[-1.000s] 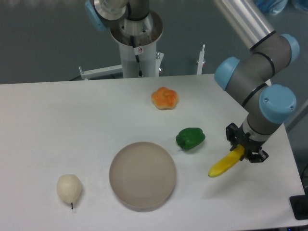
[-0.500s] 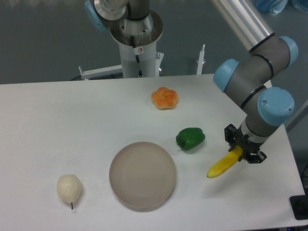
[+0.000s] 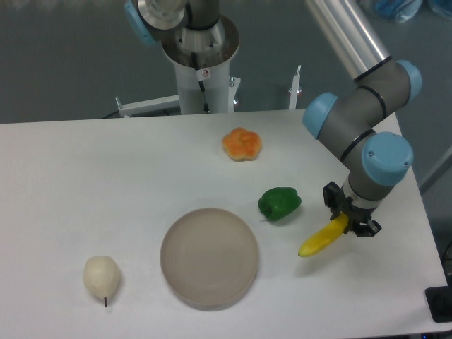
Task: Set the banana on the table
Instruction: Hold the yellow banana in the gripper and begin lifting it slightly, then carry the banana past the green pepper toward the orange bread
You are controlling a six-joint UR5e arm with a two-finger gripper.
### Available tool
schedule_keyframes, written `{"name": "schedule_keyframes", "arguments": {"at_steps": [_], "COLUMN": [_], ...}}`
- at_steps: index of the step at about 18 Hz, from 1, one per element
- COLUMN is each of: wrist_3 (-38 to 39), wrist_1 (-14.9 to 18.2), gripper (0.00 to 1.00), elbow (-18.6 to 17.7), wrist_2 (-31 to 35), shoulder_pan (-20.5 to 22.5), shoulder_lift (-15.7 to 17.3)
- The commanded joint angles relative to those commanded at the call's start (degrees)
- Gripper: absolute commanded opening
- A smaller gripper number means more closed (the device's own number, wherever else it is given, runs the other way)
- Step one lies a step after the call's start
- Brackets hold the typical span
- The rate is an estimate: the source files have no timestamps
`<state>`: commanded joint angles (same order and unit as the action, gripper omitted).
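Black two-finger hand (image 3: 346, 217) is pinching the upper end of the small curved bright yellow plastic-looking banana (image 3: 319, 239), which slants down-left w/ its free tip low over the large flat white worktop (image 3: 106, 183); can't tell if the tip touches. Banana is at the right side, just right of the glossy green pepper (image 3: 279, 203). Round grey-beige plate (image 3: 209, 256) sits front-centre, pale cream pear (image 3: 101, 277) front-left, lumpy orange fruit (image 3: 242, 144) further back.

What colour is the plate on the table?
Grey-beige, plain with no pattern; the fixed camera view shows the plate clearly.
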<state>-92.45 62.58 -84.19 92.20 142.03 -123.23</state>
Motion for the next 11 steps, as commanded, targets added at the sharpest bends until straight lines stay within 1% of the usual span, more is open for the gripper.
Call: {"name": "schedule_keyframes", "arguments": {"at_steps": [2, 5, 6, 9, 11], "wrist_3": [-1.9, -6.4, -9.3, -15.1, -17.1], "wrist_1": [-0.1, -0.1, -0.1, -0.2, -0.3], "gripper": [0.04, 0.04, 0.04, 0.04, 0.04], "elbow": [-2.0, -5.1, -7.0, -10.7, -12.0], "wrist_2": [0.0, 0.0, 0.0, -0.2, -0.3], "shoulder_pan": [0.3, 2.3, 3.9, 6.9, 8.1], "shoulder_lift": [1.1, 3.7, 5.3, 7.6, 8.7]}}
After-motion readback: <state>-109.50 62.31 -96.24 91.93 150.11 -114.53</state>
